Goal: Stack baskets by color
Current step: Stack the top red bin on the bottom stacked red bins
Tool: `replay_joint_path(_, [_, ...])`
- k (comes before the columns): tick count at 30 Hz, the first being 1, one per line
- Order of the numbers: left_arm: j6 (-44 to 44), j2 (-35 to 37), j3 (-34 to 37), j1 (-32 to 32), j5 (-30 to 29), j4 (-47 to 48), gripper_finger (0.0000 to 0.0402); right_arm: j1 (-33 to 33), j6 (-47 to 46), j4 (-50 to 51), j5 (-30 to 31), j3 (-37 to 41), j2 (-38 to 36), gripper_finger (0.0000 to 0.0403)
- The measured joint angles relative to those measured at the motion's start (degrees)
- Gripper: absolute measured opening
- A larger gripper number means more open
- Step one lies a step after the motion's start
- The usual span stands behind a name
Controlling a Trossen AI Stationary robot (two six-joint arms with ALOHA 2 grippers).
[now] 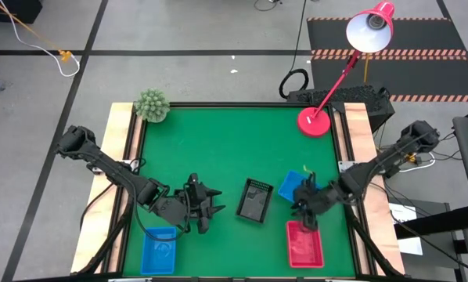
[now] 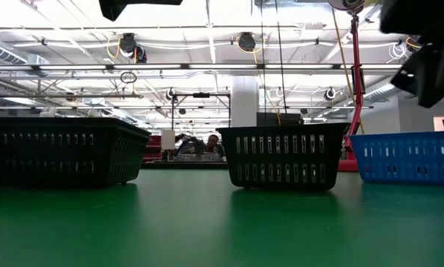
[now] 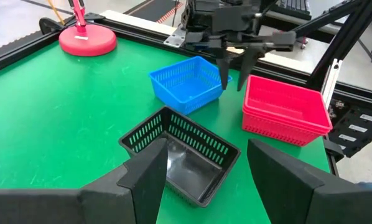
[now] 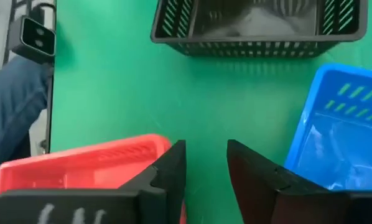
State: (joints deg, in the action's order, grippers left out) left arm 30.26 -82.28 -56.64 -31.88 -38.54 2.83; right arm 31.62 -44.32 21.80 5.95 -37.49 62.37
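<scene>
On the green table, red baskets [image 1: 305, 244] sit stacked near the front right, while loose blue basket [image 1: 293, 186] and black basket [image 1: 255, 200] remain beside the empty, closing right gripper [image 1: 307, 217]; left gripper [image 1: 205, 205] gapes empty.

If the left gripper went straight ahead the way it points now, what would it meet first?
Most likely the black basket: it lies directly ahead of the left gripper's open jaws, nearer than the blue basket and red stack.

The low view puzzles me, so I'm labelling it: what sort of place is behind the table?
Probably a large industrial hall or lab: long ceiling strip lights, exposed overhead metal beams, and more workstations far behind the black perforated plastic basket.
</scene>
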Motion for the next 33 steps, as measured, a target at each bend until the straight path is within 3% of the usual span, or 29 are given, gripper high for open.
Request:
replay_joint_path(4, [0.85, 0.00, 0.00, 0.00, 0.00, -0.04, 0.0223, -3.20, 4.13, 1.59, -4.36, 0.00, 0.02, 0.0077])
replay_joint_path(12, [0.67, 0.00, 0.00, 0.00, -0.02, -2.92, 0.0223, -2.78, 6.07, 4.29, -6.12, 0.00, 0.07, 0.0005])
replay_joint_path(33, [-1.73, 0.00, -0.02, -0.11, 0.02, -2.93, 0.0223, 0.59, 2.97, -3.97, -8.07, 0.00, 6.72, 0.0001])
